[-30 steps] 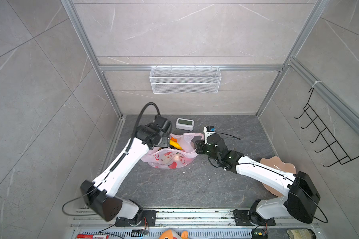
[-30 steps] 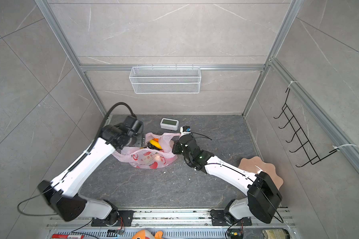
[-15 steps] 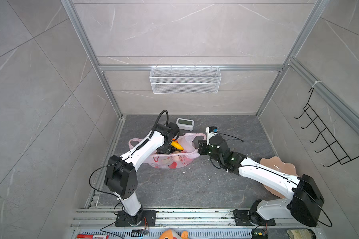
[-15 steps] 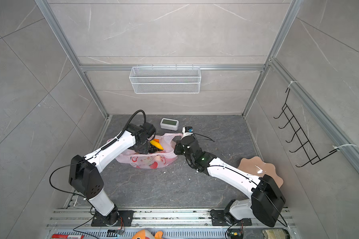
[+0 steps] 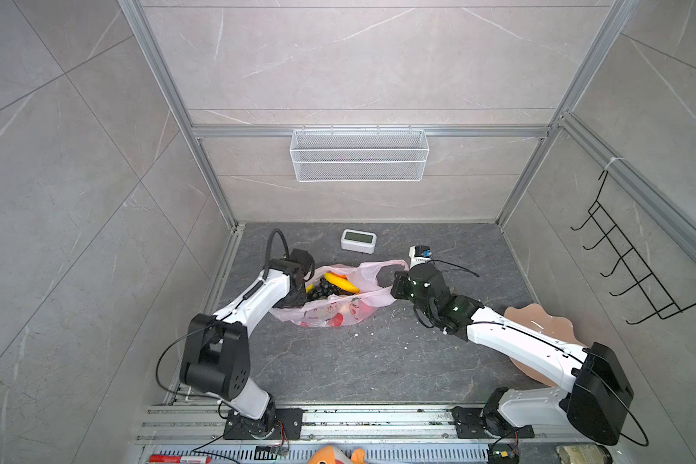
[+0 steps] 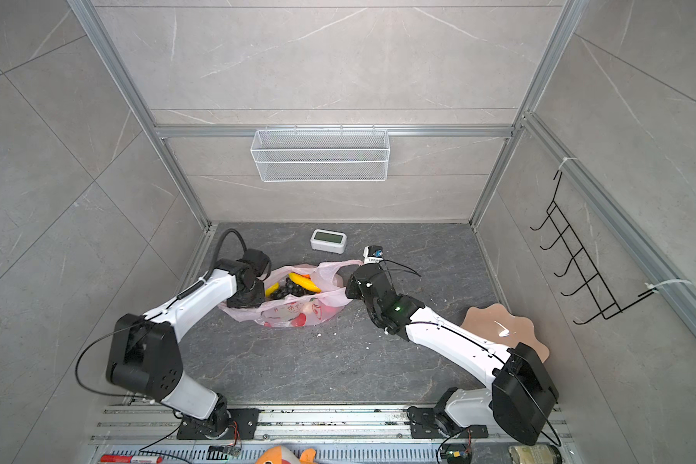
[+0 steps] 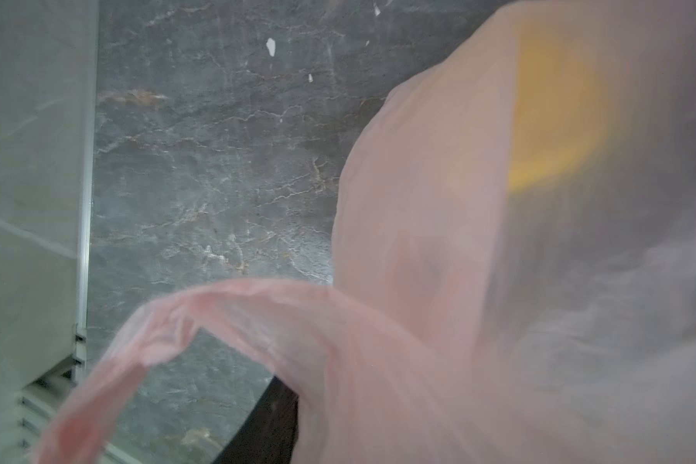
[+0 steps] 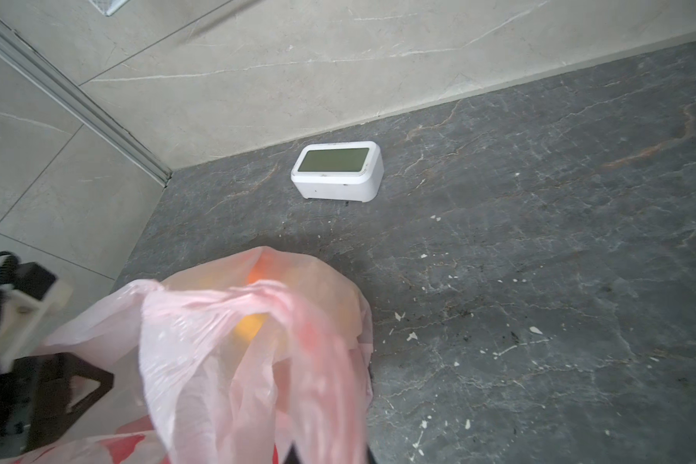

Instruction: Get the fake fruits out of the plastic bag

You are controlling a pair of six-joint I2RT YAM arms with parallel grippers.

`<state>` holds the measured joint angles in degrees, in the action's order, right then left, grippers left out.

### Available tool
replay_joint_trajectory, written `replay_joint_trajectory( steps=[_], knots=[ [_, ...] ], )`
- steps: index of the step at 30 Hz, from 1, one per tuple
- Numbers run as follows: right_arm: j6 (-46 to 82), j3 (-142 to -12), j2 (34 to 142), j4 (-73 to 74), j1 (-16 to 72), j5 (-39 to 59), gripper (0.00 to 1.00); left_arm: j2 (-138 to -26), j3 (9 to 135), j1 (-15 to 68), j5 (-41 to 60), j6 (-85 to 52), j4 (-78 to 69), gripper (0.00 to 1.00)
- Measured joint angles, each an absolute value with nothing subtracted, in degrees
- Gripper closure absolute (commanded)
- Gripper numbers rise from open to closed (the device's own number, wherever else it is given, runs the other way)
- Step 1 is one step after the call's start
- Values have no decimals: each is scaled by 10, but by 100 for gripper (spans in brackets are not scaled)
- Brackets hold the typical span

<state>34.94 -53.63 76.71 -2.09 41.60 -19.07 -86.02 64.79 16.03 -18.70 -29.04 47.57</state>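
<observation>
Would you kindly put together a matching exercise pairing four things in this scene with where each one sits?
Things:
1. banana
2. white display box
3. peach bowl
4. wire basket

Places:
A. hung on the back wall
B. in the open mouth of the plastic bag
C. on the floor near the back wall
D. at the floor's right edge, by the side wall

Pairs: 1-B, 2-C, 3-D, 4-A

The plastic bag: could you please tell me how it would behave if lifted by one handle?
The plastic bag looks thin and crumpled, so probably floppy. Its handle loop sags, so it would likely stretch first. The banana and grapes inside might shift or spill.
</observation>
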Motion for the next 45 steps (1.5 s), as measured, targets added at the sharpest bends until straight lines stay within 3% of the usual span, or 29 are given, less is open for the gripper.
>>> replay_joint_trajectory(
  steps=[5, 10, 11, 14, 16, 20, 33, 38, 45],
  knots=[
    [378, -509, 771, -22, 345, -153, 100, -745, 591, 77, -79, -305, 376, 92],
    [373, -506, 790, -19, 345, -113, 98, -743, 590, 85, -20, -304, 333, 94],
    [368, -510, 792, -23, 351, -109, 90, -749, 590, 91, -13, -304, 329, 94],
    [348, -535, 797, -44, 366, -101, 48, -759, 590, 110, -6, -301, 325, 94],
    [326, -557, 797, -63, 380, -109, 26, -759, 590, 124, -10, -297, 325, 94],
    [280, -591, 780, -118, 430, -164, 9, -759, 590, 147, -21, -289, 325, 94],
    [228, -727, 733, -349, 511, -409, 3, -749, 575, 175, -58, -288, 314, 94],
    [213, -818, 778, -385, 556, -390, 3, -746, 575, 194, -70, -287, 312, 94],
    [206, -1010, 983, -431, 575, -322, 3, -724, 563, 202, -74, -287, 307, 94]
  ],
)
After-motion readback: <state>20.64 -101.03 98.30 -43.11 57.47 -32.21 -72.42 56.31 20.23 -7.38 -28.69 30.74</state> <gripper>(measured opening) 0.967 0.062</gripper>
